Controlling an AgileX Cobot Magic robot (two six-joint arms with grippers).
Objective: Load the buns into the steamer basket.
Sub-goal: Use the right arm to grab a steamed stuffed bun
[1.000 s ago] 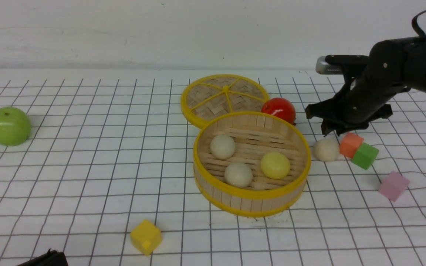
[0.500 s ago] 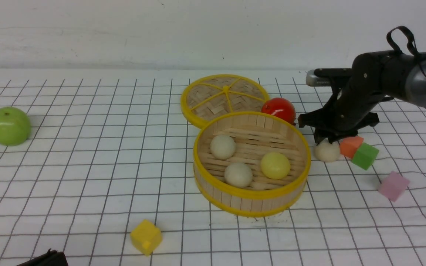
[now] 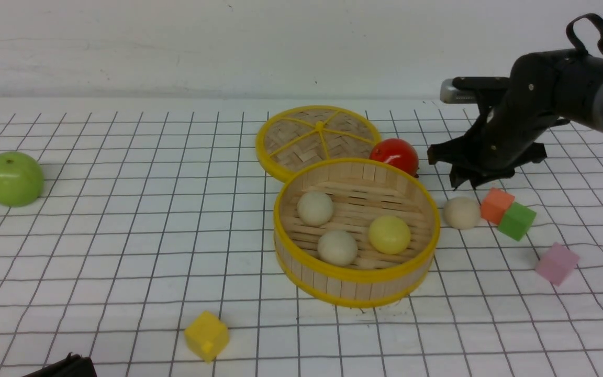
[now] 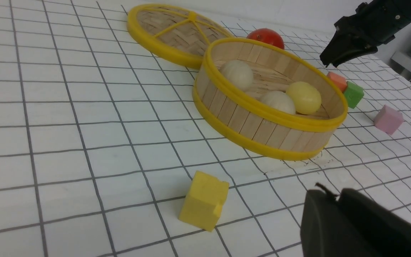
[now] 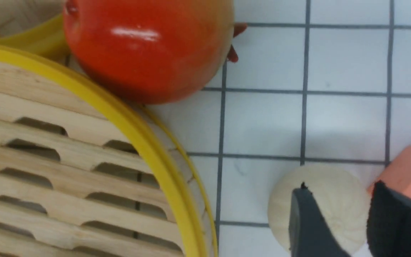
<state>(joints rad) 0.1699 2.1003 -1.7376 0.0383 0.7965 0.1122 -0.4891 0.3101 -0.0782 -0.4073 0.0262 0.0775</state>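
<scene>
The steamer basket (image 3: 355, 290) stands mid-table and holds two cream buns (image 3: 315, 208) (image 3: 337, 247) and the pale yellow bun (image 3: 389, 234). A third cream bun (image 3: 461, 212) lies on the table just right of the basket, touching an orange cube (image 3: 496, 205). My right gripper (image 3: 466, 183) hovers above and slightly behind that bun, open and empty. In the right wrist view the bun (image 5: 346, 207) shows below my right gripper (image 5: 339, 187). My left gripper (image 4: 334, 194) is shut and empty, high above the near left edge (image 3: 66, 366).
The flat lid (image 3: 317, 137) and red tomato (image 3: 394, 155) sit behind the basket. Green cube (image 3: 516, 221) and pink cube (image 3: 557, 263) lie to the right. A yellow cube (image 3: 206, 335) is in front. A green apple (image 3: 12, 178) is far left.
My right gripper dipped down close over the loose bun, then rose and drew back to the right. The bun stays on the table. The left arm has not moved.
</scene>
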